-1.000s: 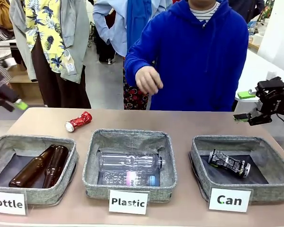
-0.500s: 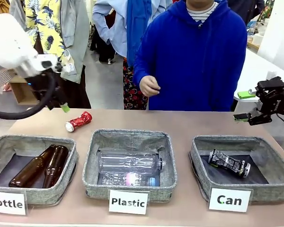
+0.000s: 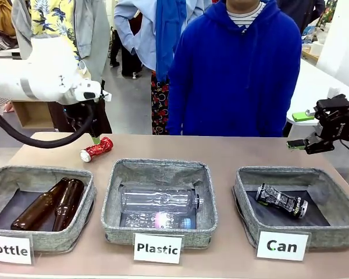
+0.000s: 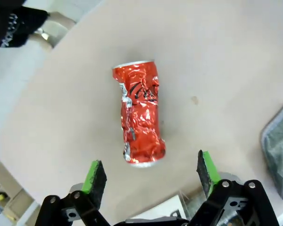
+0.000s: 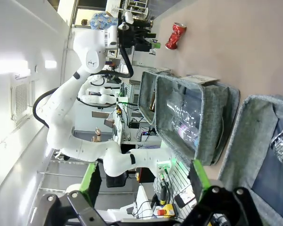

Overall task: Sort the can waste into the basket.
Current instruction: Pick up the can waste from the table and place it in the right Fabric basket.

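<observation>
Red can (image 3: 96, 149) lies on the worktop (image 3: 232, 150) behind the Bottle basket (image 3: 81, 200); left tool (image 4: 151, 175) has swung in over it within the last second, jaws wide, nothing held. Black can (image 3: 281, 200) already sits in the Can basket (image 3: 242, 200). Right tool (image 3: 307, 130) idles wide, so red pick is next.

Glossy crumpled red metal can (image 4: 139, 115) on matt smooth table (image 4: 217, 61); rough grey woven-cloth basket (image 3: 248, 204) holds shiny black can (image 3: 281, 200).

Red crushed can (image 4: 139, 114): lying flat, below open left gripper (image 4: 151, 174). Black crushed can (image 3: 281, 200): inside "Can" basket (image 3: 242, 203).
</observation>
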`<state>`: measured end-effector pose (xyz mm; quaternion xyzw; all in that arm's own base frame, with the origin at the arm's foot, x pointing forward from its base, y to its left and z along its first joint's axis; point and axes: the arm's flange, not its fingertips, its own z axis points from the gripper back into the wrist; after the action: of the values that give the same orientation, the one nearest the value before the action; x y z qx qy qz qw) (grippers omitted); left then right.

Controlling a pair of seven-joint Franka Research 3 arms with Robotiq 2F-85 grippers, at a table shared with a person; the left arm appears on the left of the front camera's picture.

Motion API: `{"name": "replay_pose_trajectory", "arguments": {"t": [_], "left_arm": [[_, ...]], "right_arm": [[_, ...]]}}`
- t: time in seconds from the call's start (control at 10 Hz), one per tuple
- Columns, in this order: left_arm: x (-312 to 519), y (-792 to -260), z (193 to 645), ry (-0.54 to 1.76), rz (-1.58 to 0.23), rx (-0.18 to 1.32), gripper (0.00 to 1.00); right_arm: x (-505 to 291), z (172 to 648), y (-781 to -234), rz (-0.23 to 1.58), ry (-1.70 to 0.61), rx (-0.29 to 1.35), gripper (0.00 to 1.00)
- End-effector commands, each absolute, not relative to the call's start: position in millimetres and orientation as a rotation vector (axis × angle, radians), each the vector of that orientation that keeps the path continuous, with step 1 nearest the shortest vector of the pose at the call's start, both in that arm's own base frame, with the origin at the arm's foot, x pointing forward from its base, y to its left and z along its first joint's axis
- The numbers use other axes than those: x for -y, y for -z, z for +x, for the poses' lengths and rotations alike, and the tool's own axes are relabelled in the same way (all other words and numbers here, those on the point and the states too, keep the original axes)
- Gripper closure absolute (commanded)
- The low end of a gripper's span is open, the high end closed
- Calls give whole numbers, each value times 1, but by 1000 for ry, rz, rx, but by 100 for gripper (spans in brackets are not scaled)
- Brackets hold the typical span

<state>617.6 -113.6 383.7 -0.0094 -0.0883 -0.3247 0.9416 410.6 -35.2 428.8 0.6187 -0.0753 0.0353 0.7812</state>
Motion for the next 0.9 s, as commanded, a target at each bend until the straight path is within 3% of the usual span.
{"name": "replay_pose_trajectory", "arguments": {"t": [0.0,0.3,0.6,0.7,0.8], "left_arm": [[114,-366,639,697,21,157,0],[118,-323,649,744,49,140,0],[122,-317,645,772,24,138,0],[124,-318,643,775,36,127,60],[124,-319,644,777,41,131,60]], "right_arm": [[37,411,-430,1338,-96,165,0],[37,411,-430,1338,-96,165,0],[37,411,-430,1338,-96,165,0],[37,411,-430,1338,-96,165,0],[37,411,-430,1338,-96,165,0]]}}
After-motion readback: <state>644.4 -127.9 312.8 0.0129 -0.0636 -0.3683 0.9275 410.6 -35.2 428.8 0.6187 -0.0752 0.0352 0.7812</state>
